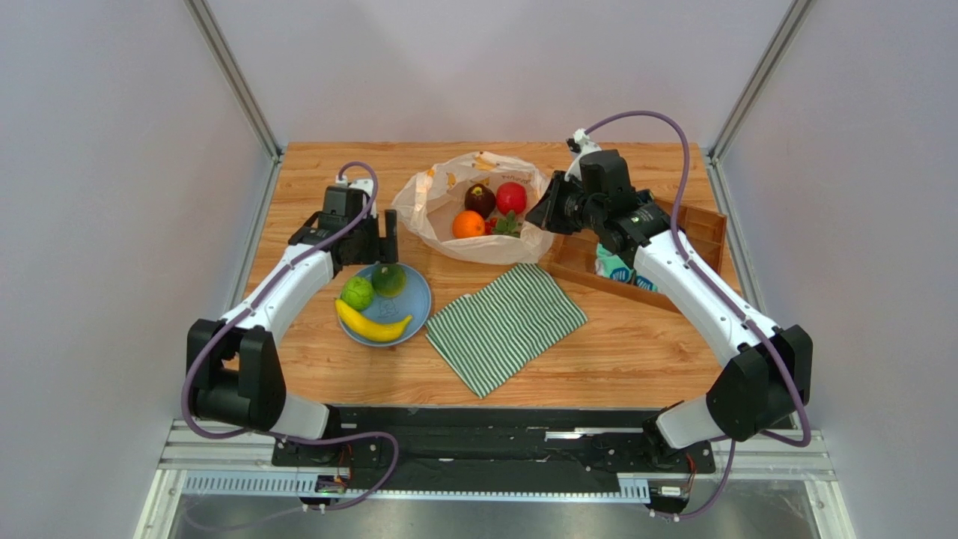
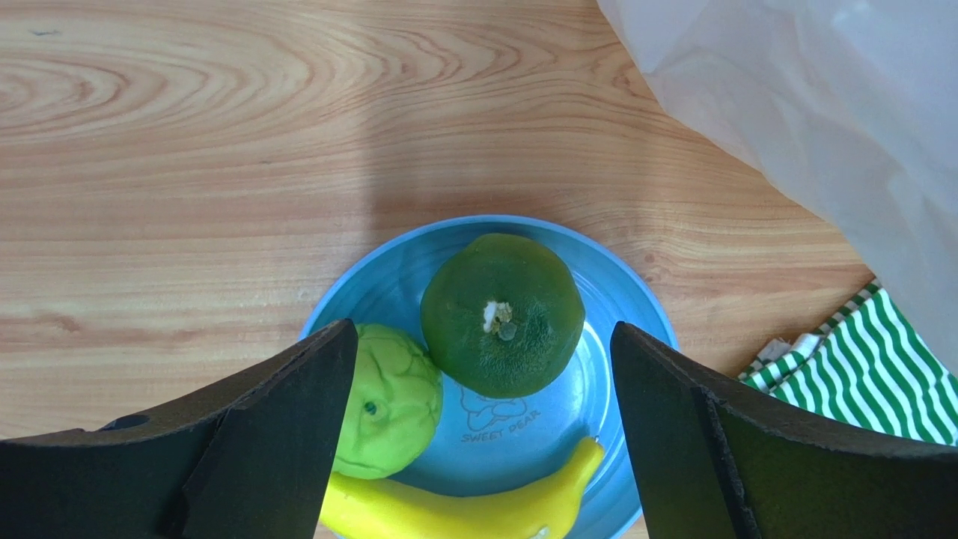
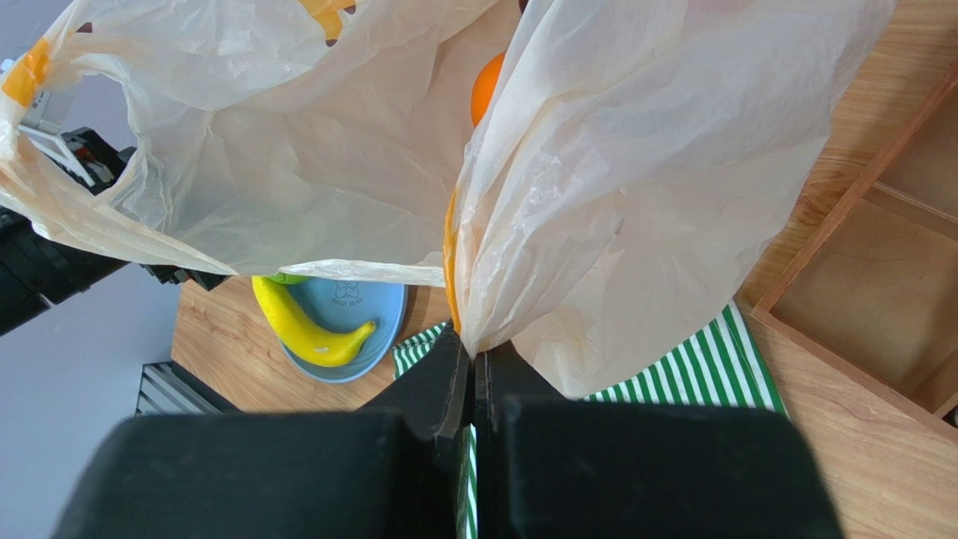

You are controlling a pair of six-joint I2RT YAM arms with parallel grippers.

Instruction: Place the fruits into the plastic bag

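Note:
The plastic bag [image 1: 444,208] lies open at the back centre with an orange [image 1: 468,225], a dark purple-brown fruit [image 1: 480,199], a red apple [image 1: 512,198] and berries [image 1: 506,226] inside. A blue plate [image 1: 418,301] holds a banana [image 1: 372,327], a light green cabbage [image 1: 357,293] and a dark green fruit [image 1: 389,279]. My left gripper [image 1: 380,241] is open and empty above the plate; in the left wrist view it [image 2: 481,337] frames the dark green fruit [image 2: 503,314]. My right gripper [image 3: 473,354] is shut on the bag's right edge [image 3: 630,168].
A green-striped cloth [image 1: 506,326] lies in front of the bag, to the right of the plate. A wooden tray [image 1: 703,225] with rolled socks [image 1: 616,270] stands at the right, under my right arm. White walls close in both sides.

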